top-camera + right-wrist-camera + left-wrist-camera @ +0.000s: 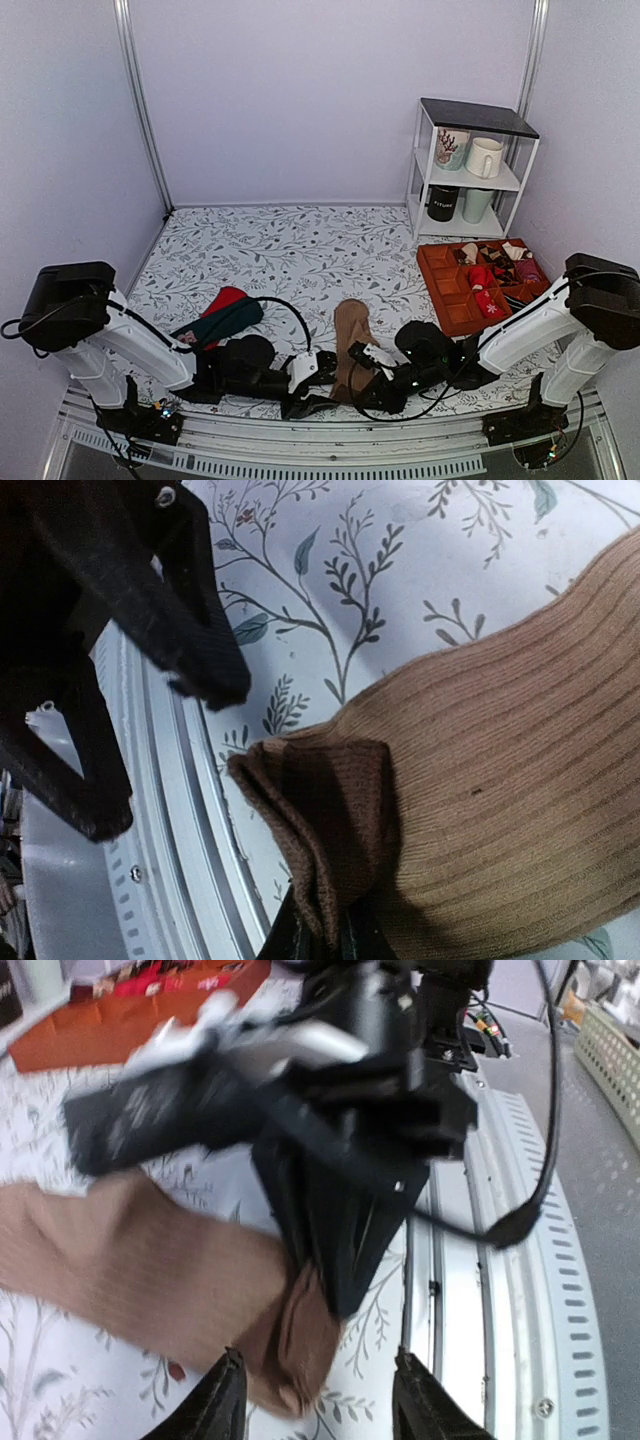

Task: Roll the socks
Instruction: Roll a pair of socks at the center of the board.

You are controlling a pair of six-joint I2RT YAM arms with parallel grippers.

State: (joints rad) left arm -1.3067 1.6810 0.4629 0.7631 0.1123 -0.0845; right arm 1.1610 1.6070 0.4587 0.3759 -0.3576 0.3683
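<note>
The tan-brown socks [352, 335] lie as one long flat strip near the table's front edge, toe end away from me. My right gripper [322, 942] is shut on the strip's near end, whose cuff [320, 830] is folded over and lifted. In the top view the right gripper [366, 388] sits at that near end. My left gripper [320, 1410] is open, one finger [222, 1405] on each side of the folded sock end [290, 1345], just above the cloth. It lies just left of the socks in the top view [303, 398].
Red and dark green socks [222, 315] lie at the left. An orange tray [452, 300] of small rolled socks stands at the right, and a white shelf [472, 180] with mugs behind it. A metal rail [330, 440] runs along the near edge.
</note>
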